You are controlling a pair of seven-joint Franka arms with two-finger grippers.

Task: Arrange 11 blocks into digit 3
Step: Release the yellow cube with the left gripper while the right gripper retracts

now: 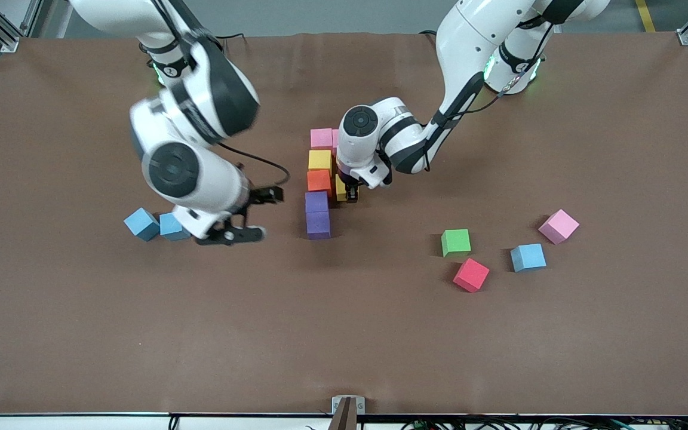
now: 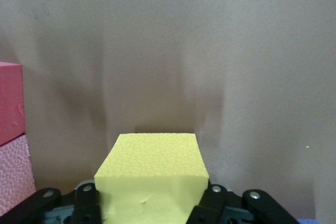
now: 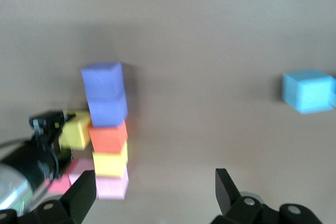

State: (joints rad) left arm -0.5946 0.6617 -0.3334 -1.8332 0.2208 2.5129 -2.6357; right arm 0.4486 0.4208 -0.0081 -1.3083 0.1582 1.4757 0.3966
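A column of blocks lies mid-table: pink, yellow, orange and two purple. My left gripper is low beside the orange block, shut on a second yellow block, which fills the space between its fingers. Red and pink blocks show beside it in the left wrist view. My right gripper hangs open and holds nothing, between the purple blocks and two light blue blocks; its fingers are wide apart.
Loose blocks lie toward the left arm's end of the table: green, red, light blue and pink. The left arm's wrist covers the blocks beside the column's pink end.
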